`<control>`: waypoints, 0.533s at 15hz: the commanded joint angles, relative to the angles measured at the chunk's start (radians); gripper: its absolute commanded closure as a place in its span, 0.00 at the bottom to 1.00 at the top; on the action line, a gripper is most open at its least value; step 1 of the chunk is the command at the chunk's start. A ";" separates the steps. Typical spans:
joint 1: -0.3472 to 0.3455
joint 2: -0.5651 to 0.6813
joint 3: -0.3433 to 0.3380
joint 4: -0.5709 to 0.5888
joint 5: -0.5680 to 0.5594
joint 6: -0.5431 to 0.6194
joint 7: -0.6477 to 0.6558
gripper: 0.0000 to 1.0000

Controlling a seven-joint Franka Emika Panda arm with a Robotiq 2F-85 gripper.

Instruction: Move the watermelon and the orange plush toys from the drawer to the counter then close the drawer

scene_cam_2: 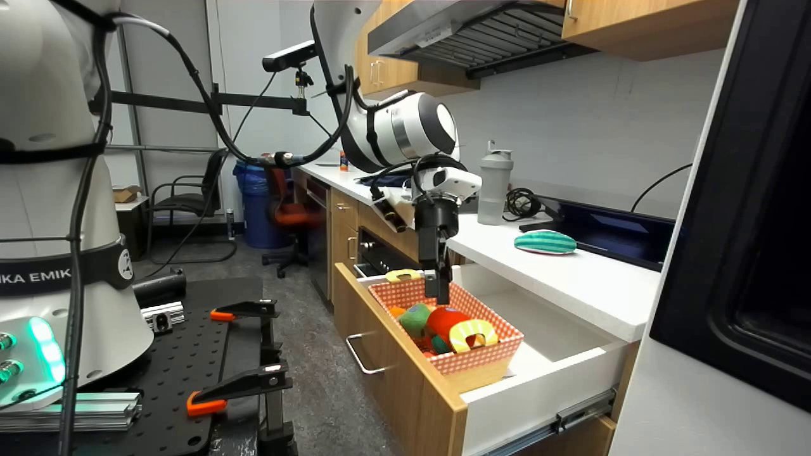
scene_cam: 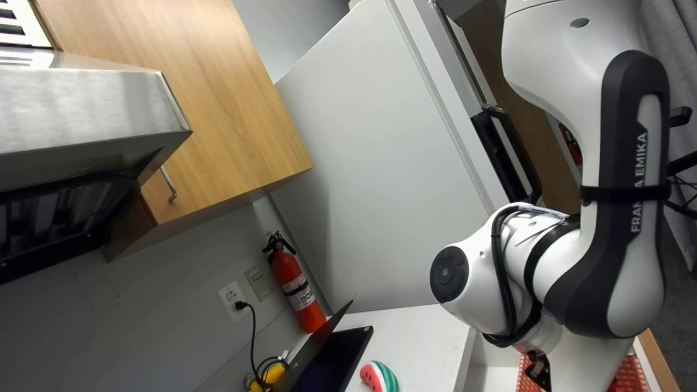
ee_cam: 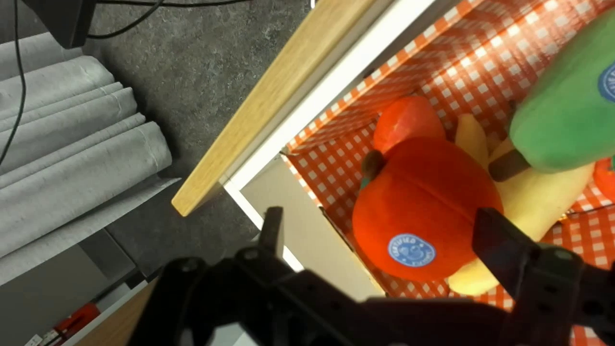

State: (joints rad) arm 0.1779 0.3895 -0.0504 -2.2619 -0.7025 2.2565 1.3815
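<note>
The gripper (scene_cam_2: 437,297), its jaws spread wide, hangs over a red-and-white checked basket (scene_cam_2: 472,360) inside the pulled-out, wood-fronted drawer (scene_cam_2: 405,392). Beneath it lies the round reddish-orange plush ball (ee_cam: 418,206); whether a fingertip touches it I cannot tell. Basket walls surround that ball, with pale-yellow plush pieces (ee_cam: 543,206) pressed close and an elongated green plush toy (ee_cam: 567,110) just beyond. Well to the gripper's side, on the smooth white desk (scene_cam_2: 570,285), rests the green-and-red plush watermelon (scene_cam_2: 545,242); behind it are a grey plastic shaker bottle (scene_cam_2: 495,190), coiled black cable (scene_cam_2: 523,204) and a glossy black panel (scene_cam_2: 608,234). Counted: one watermelon, one large ball, one elongated green toy, one bottle, and two smaller red toys (ee_cam: 408,120) in the wrist view; the yellow pieces overlap too much to count.
</note>
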 commanded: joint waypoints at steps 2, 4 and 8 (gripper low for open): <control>0.002 0.046 0.002 0.039 0.030 -0.018 0.052 0.00; 0.002 0.060 -0.002 0.053 0.027 -0.020 0.065 0.00; -0.001 0.080 -0.005 0.073 0.033 -0.020 0.080 0.00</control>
State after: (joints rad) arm 0.1778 0.4427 -0.0517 -2.2238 -0.7017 2.2565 1.4428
